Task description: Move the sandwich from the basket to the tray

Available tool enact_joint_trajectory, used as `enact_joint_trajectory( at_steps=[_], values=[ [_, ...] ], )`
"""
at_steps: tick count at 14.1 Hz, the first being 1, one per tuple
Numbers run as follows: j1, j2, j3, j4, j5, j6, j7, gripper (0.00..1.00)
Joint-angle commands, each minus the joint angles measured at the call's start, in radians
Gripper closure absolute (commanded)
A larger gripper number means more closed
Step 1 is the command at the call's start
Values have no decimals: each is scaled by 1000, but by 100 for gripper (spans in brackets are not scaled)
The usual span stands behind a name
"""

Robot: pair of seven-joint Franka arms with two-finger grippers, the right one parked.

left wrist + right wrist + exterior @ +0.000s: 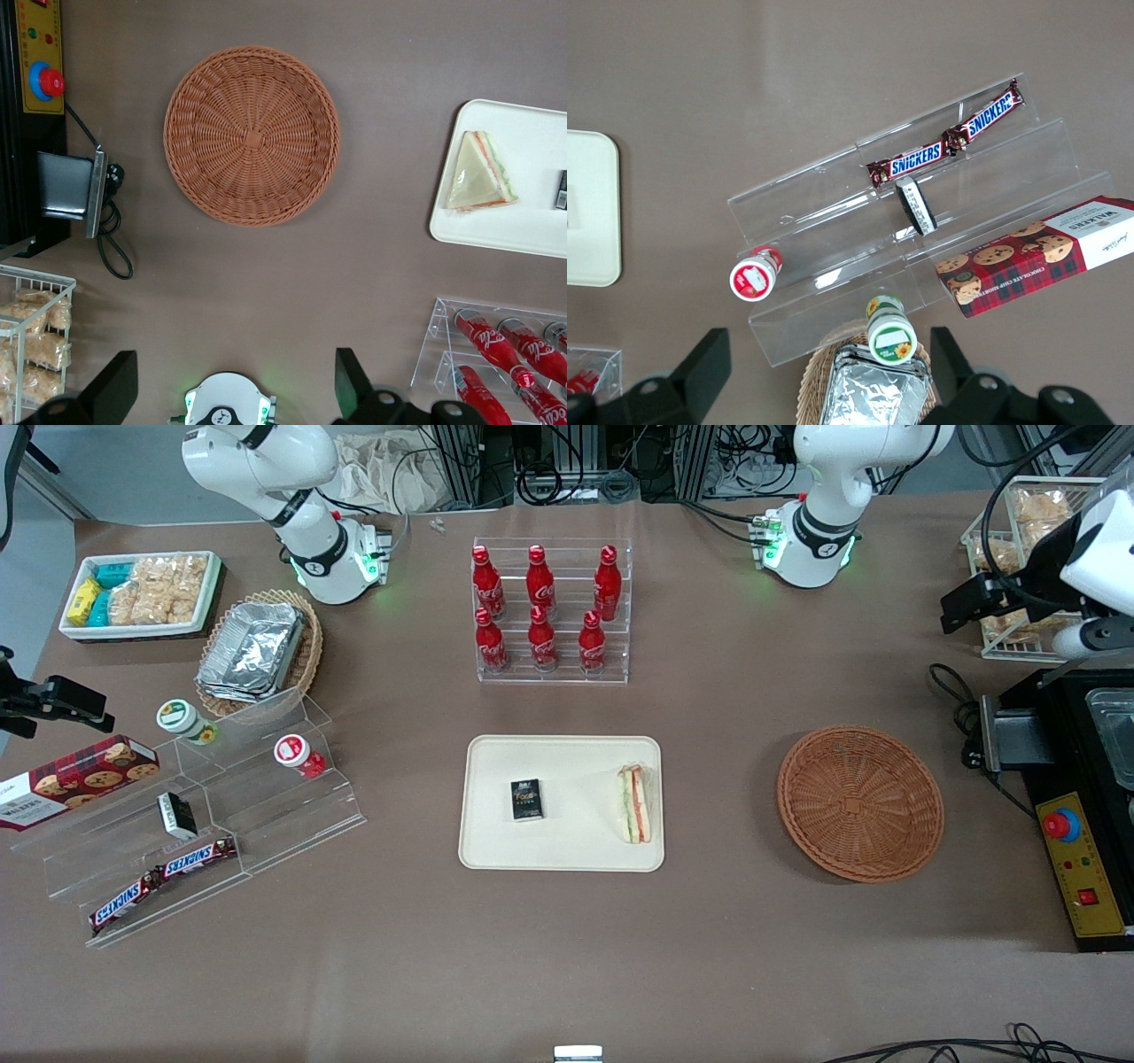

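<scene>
Sandwich (635,804) already on tray (496,850), basket (859,803) empty; end effector (232,382) wide open, empty, raised above the surface; nothing left but parking.

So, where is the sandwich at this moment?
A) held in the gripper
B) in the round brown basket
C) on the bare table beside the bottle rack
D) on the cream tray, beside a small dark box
D: the sandwich lies on the tray beside a small dark box; the basket holds nothing, and the open gripper hangs high above the table, holding nothing.
</scene>
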Motion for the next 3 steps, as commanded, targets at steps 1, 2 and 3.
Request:
enact_joint_trajectory(
  at_steps=[1,2,3],
  values=[
    [-22,-12,14,-9,-4,-5,13,0],
    [-24,-12,14,-7,-4,-5,13,0],
    [-22,-13,14,-7,-5,-5,13,0]
  ],
)
